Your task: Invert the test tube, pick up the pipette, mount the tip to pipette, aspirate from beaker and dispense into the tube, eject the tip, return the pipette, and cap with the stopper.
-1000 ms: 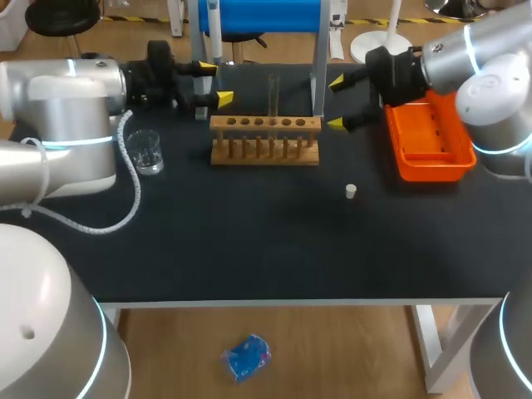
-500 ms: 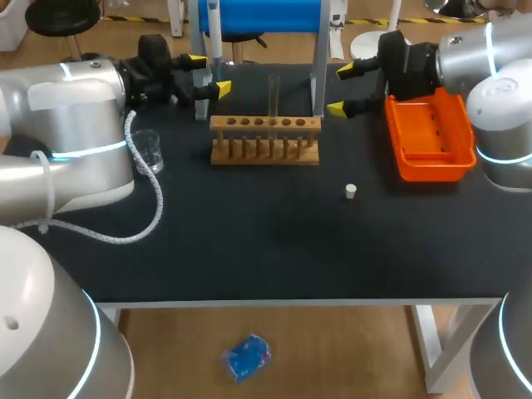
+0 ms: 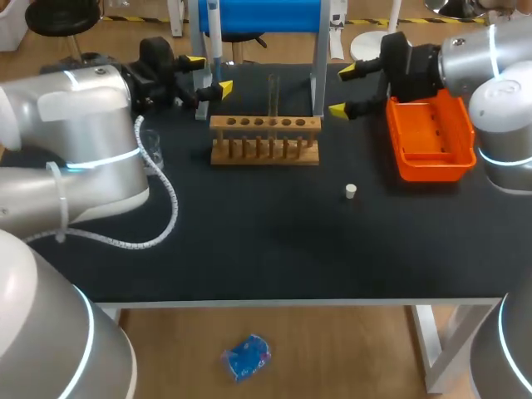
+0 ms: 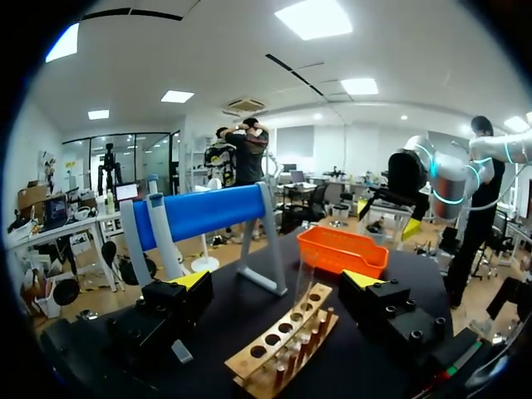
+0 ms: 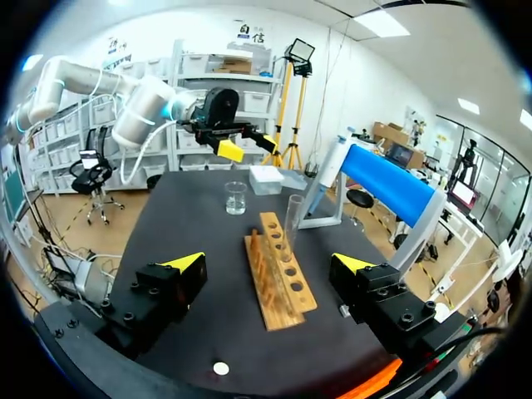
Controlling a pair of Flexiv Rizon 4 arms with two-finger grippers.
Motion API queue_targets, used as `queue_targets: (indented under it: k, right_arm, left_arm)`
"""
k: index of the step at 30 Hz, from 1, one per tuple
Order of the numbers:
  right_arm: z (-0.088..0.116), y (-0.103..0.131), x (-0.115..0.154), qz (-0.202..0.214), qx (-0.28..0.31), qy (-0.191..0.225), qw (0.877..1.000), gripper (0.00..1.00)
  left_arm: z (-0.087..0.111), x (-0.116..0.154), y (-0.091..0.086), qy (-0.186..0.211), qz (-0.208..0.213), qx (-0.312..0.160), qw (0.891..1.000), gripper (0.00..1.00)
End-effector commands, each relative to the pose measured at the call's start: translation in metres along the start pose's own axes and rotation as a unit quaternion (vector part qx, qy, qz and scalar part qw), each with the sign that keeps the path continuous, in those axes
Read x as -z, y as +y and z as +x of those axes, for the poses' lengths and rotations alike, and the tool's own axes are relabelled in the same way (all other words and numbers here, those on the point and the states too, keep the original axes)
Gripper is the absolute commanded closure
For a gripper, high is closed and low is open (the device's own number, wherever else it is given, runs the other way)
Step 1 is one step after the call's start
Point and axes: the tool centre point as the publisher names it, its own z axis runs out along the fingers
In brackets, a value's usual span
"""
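A clear test tube [image 3: 273, 96] stands upright in the wooden rack [image 3: 264, 138]; it also shows ahead of both grippers as the tube [image 4: 304, 279] and the tube [image 5: 291, 219]. My left gripper [image 3: 209, 73] hangs open at the rack's rear left, holding nothing. At the rack's rear right my right gripper [image 3: 342, 90] is open and empty too. The pipette [image 3: 214, 27] hangs at the blue stand [image 3: 266, 15]. The beaker [image 5: 236, 198] is mostly hidden by my left arm in the head view. A white stopper [image 3: 351, 191] lies in front of the rack.
An orange tray [image 3: 428, 133] sits at the right rear of the black table. A pale tip box [image 5: 270, 176] stands beyond the beaker, near my left gripper [image 5: 241, 143]. My left arm's cable [image 3: 158, 220] loops over the table's left part.
My right gripper rose a little by the rack's rear right. My left arm swung in over the beaker, its gripper rising slightly. Both grippers stayed open.
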Motion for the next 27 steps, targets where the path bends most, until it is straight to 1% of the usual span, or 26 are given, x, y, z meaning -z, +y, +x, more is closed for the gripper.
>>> queue_targets:
  k: [1, 2, 4, 5, 7, 11, 13, 14, 18, 20, 22, 27]
  right_arm:
    - [0.003, 0.001, -0.004, -0.008, -0.015, -0.004, 1.0, 0.0]
    - [0.003, 0.002, -0.004, -0.015, -0.024, -0.008, 1.0, 0.0]
    - [0.003, 0.004, -0.005, -0.024, -0.037, -0.013, 0.999, 0.0]
    - [0.002, 0.005, -0.006, -0.027, -0.044, -0.016, 0.999, 0.0]
    - [0.004, 0.007, -0.007, -0.029, -0.043, -0.017, 0.999, 0.0]
    - [0.006, 0.01, -0.007, -0.034, -0.043, -0.016, 0.998, 0.0]
    - [0.01, 0.011, -0.007, -0.034, -0.043, -0.008, 0.998, 0.0]
    - [0.012, 0.012, -0.007, -0.034, -0.043, -0.006, 0.999, 0.0]
    - [0.025, 0.015, -0.007, -0.03, -0.039, 0.007, 0.999, 0.0]
    - [0.035, 0.017, -0.008, -0.029, -0.035, 0.018, 0.999, 0.0]
    - [0.046, 0.02, -0.011, -0.028, -0.029, 0.027, 0.999, 0.0]
    - [0.071, 0.025, -0.02, -0.023, -0.02, 0.045, 0.999, 0.0]
  left_arm:
    - [0.002, -0.006, -0.003, -0.035, -0.004, 0.004, 0.999, 0.0]
    - [0.001, -0.007, -0.004, -0.047, -0.009, 0.005, 0.999, 0.0]
    - [-0.003, -0.007, -0.005, -0.05, -0.014, 0.008, 0.999, 0.0]
    - [-0.006, -0.008, -0.006, -0.06, -0.018, 0.009, 0.998, 0.0]
    - [-0.01, -0.008, -0.007, -0.061, -0.021, 0.017, 0.998, 0.0]
    - [-0.015, -0.008, -0.009, -0.073, -0.03, 0.014, 0.997, 0.0]
    - [-0.016, -0.005, -0.009, -0.078, -0.032, 0.021, 0.996, 0.0]
    - [-0.017, -0.003, -0.008, -0.089, -0.036, 0.019, 0.995, 0.0]
    - [-0.021, 0.007, -0.003, -0.101, -0.039, 0.024, 0.994, 0.0]
    - [-0.023, 0.014, 0.0, -0.11, -0.044, 0.03, 0.993, 0.0]
    - [-0.025, 0.021, 0.004, -0.107, -0.051, 0.028, 0.993, 0.0]
    - [-0.035, 0.045, 0.018, -0.122, -0.068, 0.032, 0.99, 0.0]
